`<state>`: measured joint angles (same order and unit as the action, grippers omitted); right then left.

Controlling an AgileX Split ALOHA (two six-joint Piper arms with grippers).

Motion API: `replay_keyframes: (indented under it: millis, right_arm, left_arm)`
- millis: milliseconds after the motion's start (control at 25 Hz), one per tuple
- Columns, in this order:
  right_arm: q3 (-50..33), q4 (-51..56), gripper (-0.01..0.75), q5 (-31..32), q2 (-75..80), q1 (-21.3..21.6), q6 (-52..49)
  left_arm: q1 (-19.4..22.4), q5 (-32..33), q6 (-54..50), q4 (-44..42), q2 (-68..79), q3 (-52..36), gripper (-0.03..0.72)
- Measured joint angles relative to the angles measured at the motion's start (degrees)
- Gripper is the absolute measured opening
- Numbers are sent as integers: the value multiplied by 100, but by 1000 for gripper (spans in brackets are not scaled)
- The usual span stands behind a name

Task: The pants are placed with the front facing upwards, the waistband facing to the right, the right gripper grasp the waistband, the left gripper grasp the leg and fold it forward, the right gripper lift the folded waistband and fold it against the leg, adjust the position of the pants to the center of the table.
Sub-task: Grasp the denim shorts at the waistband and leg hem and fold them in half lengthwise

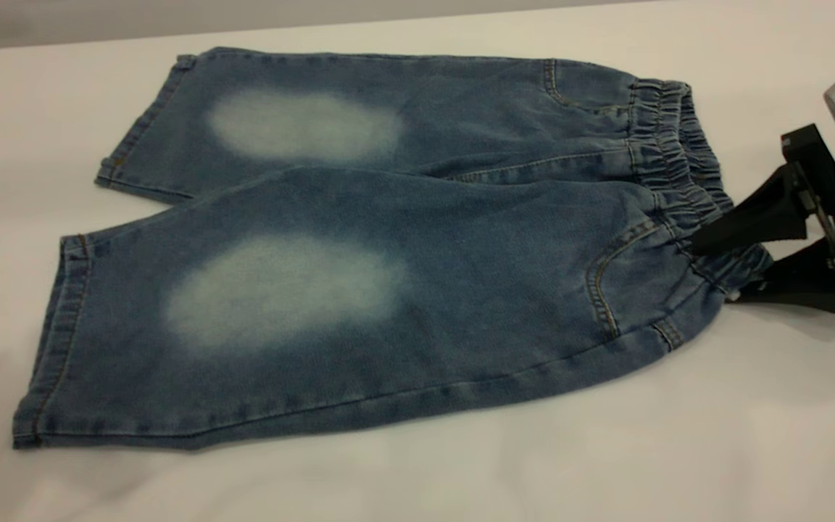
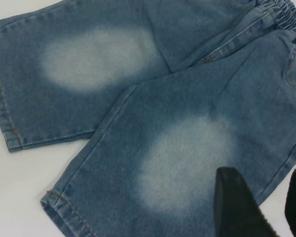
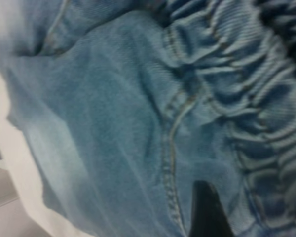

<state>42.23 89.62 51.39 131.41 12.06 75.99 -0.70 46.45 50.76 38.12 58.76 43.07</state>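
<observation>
You see the pants (image 1: 359,290) lying flat on the table (image 1: 461,471), front side up. The right gripper (image 1: 713,268) has its two fingers around the waistband (image 1: 678,159) at the near corner, closing on it. The left gripper (image 2: 259,207) hovers over the near leg, fingers apart.

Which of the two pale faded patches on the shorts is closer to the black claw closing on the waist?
The bigger patch on the near leg of the pants. The right gripper straddles the waistband at that leg's end; the other patch lies farther back.
</observation>
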Motion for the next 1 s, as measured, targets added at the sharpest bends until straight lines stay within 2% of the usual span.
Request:
replay_keyframes:
  millis: [240,360,440,480,640,800,1000]
  right_arm:
    - [0,679,274,-77,21,-5,768]
    - [-6,698,170,-196,21,-5,918]
    - [-5,748,70,-227,21,-5,931]
    - [-5,770,48,-194,21,-5,931]
    - [-9,978,35,134,26,-5,1028]
    - [-9,1041,35,789,8,-5,1299]
    - [-9,1041,35,1629,7,-5,1392]
  left_arm:
    - [0,58,0,0,0,0,258]
    - [0,64,0,-8,0,0,258]
    - [0,-24,15,-79,0,-27,258]
    - [0,-80,68,-96,0,-60,258]
    - [0,-228,457,-146,103,-291,258]
    - [0,-393,837,-431,436,-750,258]
    - [0,-1170,1085,-987,842,-1541,258]
